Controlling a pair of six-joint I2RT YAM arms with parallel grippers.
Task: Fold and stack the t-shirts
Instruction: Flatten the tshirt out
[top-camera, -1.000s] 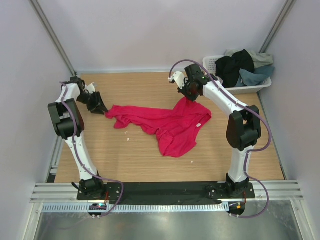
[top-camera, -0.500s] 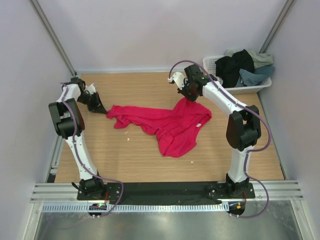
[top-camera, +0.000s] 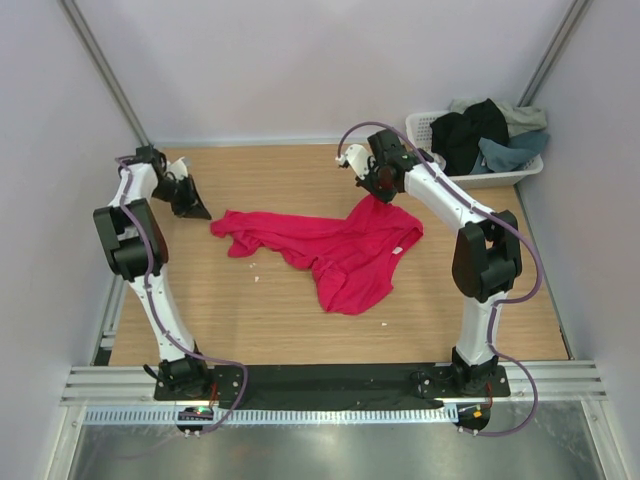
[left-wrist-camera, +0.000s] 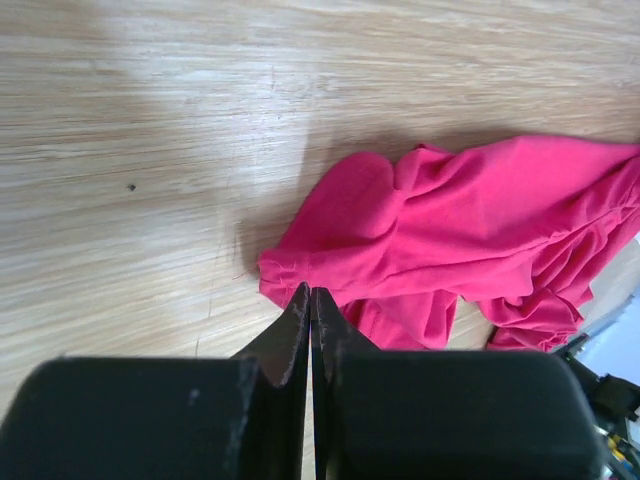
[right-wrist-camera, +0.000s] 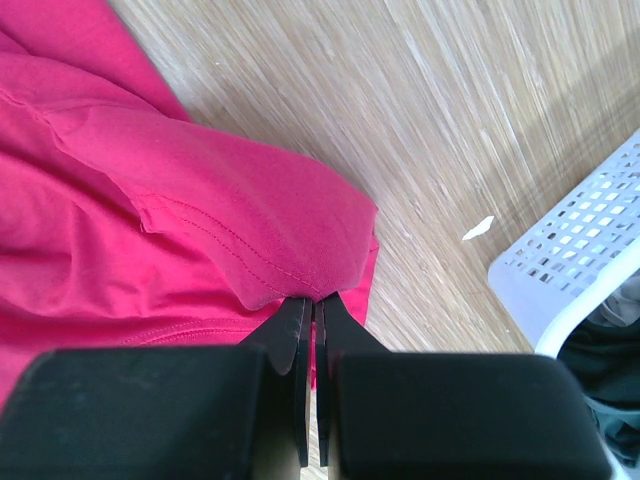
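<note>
A crimson-pink t-shirt (top-camera: 340, 250) lies crumpled across the middle of the wooden table. My right gripper (top-camera: 374, 193) is shut on its far right edge; in the right wrist view the hem (right-wrist-camera: 290, 270) is pinched at the tips of the right gripper (right-wrist-camera: 314, 300). My left gripper (top-camera: 203, 213) is shut just off the shirt's left corner. In the left wrist view the left gripper (left-wrist-camera: 311, 292) meets the edge of the shirt (left-wrist-camera: 480, 220), with no cloth seen between its fingers. Black (top-camera: 468, 130), slate-blue (top-camera: 510, 152) and pale grey-green (top-camera: 522, 115) t-shirts lie piled in the basket.
A white lattice basket (top-camera: 520, 172) stands at the back right corner, close behind the right arm, and its rim (right-wrist-camera: 575, 265) shows in the right wrist view. A small white scrap (right-wrist-camera: 478, 228) lies on the wood near it. Walls enclose the table on three sides.
The left gripper has closed and risen a little, staying by the shirt's corner. The shirt and the right arm have stayed put.
</note>
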